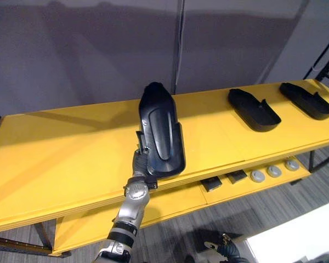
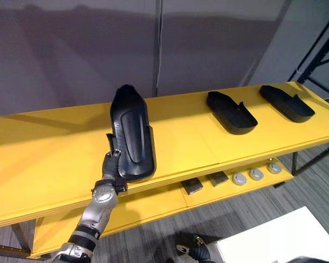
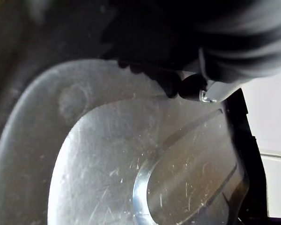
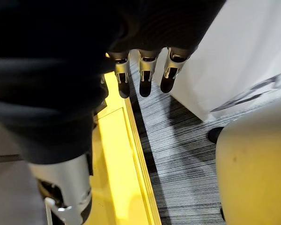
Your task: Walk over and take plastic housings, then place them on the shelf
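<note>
A long black plastic housing stands tilted with its lower end at the front edge of the yellow shelf top, its smooth back facing me. My left hand comes up from below and is shut on the housing's lower left edge. In the left wrist view the housing's glossy surface lies right under a dark fingertip. Two more black housings lie flat on the shelf top at the right. My right hand hangs low beside the shelf over the carpet, fingers relaxed and holding nothing.
A lower yellow shelf carries two dark blocks and three grey round discs. A grey wall stands behind the shelf. A white box sits on the carpet at the lower right. The shelf top's left half is bare.
</note>
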Available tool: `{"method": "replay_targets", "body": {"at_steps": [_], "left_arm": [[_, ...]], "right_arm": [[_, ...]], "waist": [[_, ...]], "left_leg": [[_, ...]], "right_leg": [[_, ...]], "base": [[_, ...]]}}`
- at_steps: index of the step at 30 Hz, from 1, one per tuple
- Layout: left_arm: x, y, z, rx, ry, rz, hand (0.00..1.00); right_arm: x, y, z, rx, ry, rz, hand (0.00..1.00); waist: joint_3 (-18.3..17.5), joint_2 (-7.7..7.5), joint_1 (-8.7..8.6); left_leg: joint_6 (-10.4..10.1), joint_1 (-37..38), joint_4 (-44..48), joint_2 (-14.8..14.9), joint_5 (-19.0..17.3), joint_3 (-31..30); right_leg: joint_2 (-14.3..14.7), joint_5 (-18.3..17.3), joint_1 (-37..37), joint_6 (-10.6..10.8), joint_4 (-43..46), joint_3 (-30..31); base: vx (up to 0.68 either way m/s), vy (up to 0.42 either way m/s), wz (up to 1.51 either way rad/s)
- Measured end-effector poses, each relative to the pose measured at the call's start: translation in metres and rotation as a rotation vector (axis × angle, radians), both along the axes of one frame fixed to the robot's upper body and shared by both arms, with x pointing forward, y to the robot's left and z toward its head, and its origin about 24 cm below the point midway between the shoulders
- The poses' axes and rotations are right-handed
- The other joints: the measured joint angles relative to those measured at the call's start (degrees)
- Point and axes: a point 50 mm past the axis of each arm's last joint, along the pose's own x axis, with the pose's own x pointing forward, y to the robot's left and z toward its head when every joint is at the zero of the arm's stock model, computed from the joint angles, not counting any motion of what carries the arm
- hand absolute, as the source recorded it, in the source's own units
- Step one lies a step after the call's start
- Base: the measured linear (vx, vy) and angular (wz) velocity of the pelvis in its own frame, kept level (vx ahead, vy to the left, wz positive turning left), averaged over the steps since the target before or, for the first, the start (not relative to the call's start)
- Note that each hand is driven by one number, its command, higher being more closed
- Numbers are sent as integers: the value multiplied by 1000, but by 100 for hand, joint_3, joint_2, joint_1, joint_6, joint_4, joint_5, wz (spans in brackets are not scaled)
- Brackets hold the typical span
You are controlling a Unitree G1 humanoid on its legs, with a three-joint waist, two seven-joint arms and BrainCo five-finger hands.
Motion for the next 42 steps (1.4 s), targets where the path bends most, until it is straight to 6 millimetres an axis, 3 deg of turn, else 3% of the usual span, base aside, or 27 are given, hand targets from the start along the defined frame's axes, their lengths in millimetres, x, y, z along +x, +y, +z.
{"method": "replay_targets", "body": {"at_steps": [12, 16, 17, 31, 42], "left_arm": [[30, 12, 22, 4, 2, 82, 100], [32, 11, 22, 14, 10, 74, 100], [32, 11, 21, 15, 14, 73, 0], [41, -12, 28, -60, 23, 26, 0], [41, -14, 28, -132, 25, 31, 0]], "right_arm": [[8, 5, 2, 20, -20, 12, 0], [10, 6, 2, 25, -25, 14, 0], [10, 6, 2, 26, -25, 15, 0], [12, 6, 3, 29, -29, 13, 0], [15, 6, 4, 29, -36, 15, 0]], "waist": [[2, -1, -247], [4, -2, -275], [4, -2, -304], [108, 2, -370], [169, 8, -368]], "left_leg": [[-10, -65, 20, -2, -10, 104], [-10, -65, 20, -4, -10, 102], [-10, -65, 20, -5, -10, 99], [-2, -55, 2, -16, -5, 143], [-3, 17, 17, -16, -6, 139]], "right_leg": [[14, 121, -10, 1, -199, 81], [11, 122, -10, 2, -198, 80], [9, 125, -8, 4, -197, 79], [-1, 151, -13, -2, -203, 97], [-1, 152, 56, -1, -204, 92]], "base": [[21, 9, -4], [0, 0, 0], [0, 0, 0], [-8, 3, 0], [0, 0, 0]]}}
